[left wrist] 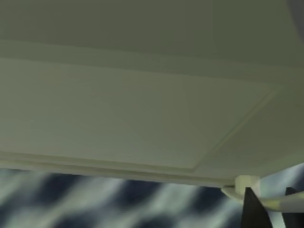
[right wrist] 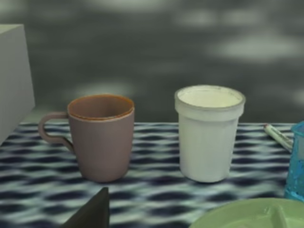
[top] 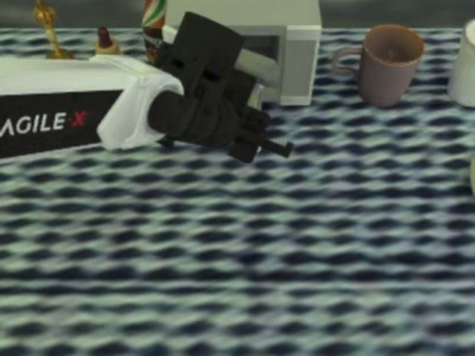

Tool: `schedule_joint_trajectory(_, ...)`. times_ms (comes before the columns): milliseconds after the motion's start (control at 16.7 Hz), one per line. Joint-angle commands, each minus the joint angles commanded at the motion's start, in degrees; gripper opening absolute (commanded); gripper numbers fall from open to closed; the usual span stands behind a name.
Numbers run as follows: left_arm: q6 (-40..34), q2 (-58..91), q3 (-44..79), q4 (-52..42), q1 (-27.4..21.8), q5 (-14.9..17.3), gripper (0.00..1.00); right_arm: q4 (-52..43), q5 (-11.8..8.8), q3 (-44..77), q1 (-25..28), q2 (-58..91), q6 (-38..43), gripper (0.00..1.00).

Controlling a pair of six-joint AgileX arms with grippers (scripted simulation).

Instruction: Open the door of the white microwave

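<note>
Blue-white patterned tablecloth (top: pixel 297 245); left hand (left wrist: pixel 266 206) pinching door (left wrist: pixel 118 114) handle (left wrist: pixel 273 199).

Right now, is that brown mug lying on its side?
No. In the right wrist view the brown mug stands upright on the patterned table, its open rim facing up, beside the white cup.

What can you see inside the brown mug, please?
The brown mug stands upright right of the white microwave. The top view shows only its bare brownish inner wall and nothing in it; in the right wrist view its rim hides the bottom.
</note>
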Motion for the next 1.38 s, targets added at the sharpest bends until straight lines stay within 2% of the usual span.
schedule_joint_trajectory(540,0.0,0.0,0.0,0.0,0.0,0.0,0.0,0.0,0.0,0.0,0.0,0.0,0.0,1.0)
schedule_joint_trajectory(960,2.88,-1.31,-1.7,0.3,1.09,2.5,0.0,0.0,0.0,0.0,0.0,0.0,0.0,1.0)
schedule_joint_trajectory(1380,2.95,-1.32,-1.75,0.29,1.12,2.54,0.0,0.0,0.0,0.0,0.0,0.0,0.0,1.0)
